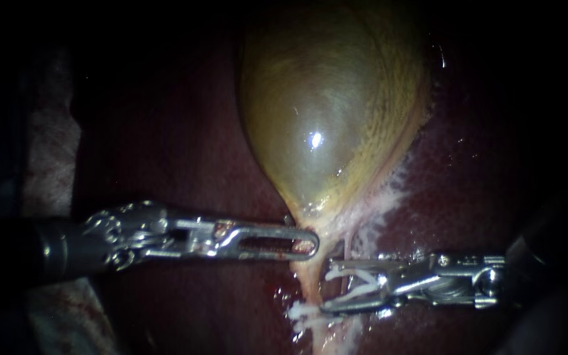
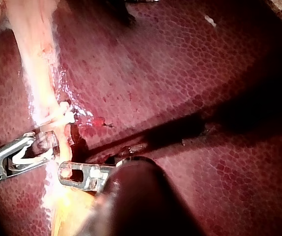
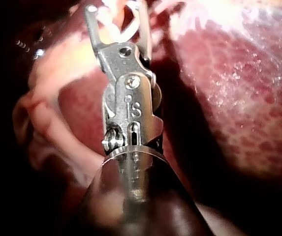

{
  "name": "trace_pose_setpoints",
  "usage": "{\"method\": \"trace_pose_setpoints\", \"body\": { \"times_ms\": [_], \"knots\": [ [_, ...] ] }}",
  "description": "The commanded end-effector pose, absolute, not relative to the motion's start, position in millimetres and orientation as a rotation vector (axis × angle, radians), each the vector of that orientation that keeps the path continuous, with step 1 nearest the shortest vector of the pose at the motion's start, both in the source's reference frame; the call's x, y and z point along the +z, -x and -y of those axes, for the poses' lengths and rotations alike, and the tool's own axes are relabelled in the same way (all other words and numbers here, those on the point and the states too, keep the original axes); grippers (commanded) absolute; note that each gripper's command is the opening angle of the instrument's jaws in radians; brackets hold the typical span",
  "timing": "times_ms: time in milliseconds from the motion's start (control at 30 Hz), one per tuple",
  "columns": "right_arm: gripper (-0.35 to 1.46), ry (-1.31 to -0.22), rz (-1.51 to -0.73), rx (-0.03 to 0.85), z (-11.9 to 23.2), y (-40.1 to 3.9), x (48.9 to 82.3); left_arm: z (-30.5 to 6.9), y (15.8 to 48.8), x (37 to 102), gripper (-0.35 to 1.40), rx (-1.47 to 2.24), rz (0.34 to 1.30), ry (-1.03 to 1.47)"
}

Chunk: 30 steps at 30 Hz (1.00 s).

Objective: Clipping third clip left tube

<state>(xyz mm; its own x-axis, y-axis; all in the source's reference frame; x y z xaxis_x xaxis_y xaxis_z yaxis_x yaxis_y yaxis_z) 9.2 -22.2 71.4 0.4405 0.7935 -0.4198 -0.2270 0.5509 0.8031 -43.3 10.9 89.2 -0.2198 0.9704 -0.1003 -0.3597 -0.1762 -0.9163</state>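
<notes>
my left instrument (image 1: pixel 307 243) comes in across the dark liver (image 1: pixel 185 151), jaws lying together at the narrow neck of the gallbladder (image 1: pixel 323 112). they look clamped on that pale neck tissue, though the tip is seen flat-on and i can't be wholly sure of the bite.

my right instrument (image 1: pixel 331 287) enters low from the right. its jaws are spread wide, with an open clip (image 1: pixel 363 286), white, seated between them and touching both.

the tube (image 1: pixel 311 279) runs down from the gallbladder neck as a pale strand. it sits just beyond the tips of the right jaws, just below my left tip. just past them, farther from the gallbladder, a set clip (image 1: pixel 302 312) lies across the tube.

left wrist view gives the same order along the strand: left jaws, open clip, set clip.
</notes>
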Motion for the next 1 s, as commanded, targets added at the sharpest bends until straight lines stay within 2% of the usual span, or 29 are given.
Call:
{"method": "trace_pose_setpoints", "body": {
  "times_ms": [33,500,1000],
  "knots": [
    [0.51,-0.744,-0.888,0.717,22.2,-9.3,71.4,-10.9,43.3,89.2,-0.35,1.616,0.980,0.913],
    [0.56,-0.781,-0.789,0.769,20.7,-10.7,71.8,-11.0,43.3,89.2,-0.35,1.617,0.980,0.913],
    [0.58,-0.792,-0.760,0.778,19.3,-13.8,71.6,-11.0,43.4,89.3,-0.35,1.617,0.981,0.913]
  ]
}}
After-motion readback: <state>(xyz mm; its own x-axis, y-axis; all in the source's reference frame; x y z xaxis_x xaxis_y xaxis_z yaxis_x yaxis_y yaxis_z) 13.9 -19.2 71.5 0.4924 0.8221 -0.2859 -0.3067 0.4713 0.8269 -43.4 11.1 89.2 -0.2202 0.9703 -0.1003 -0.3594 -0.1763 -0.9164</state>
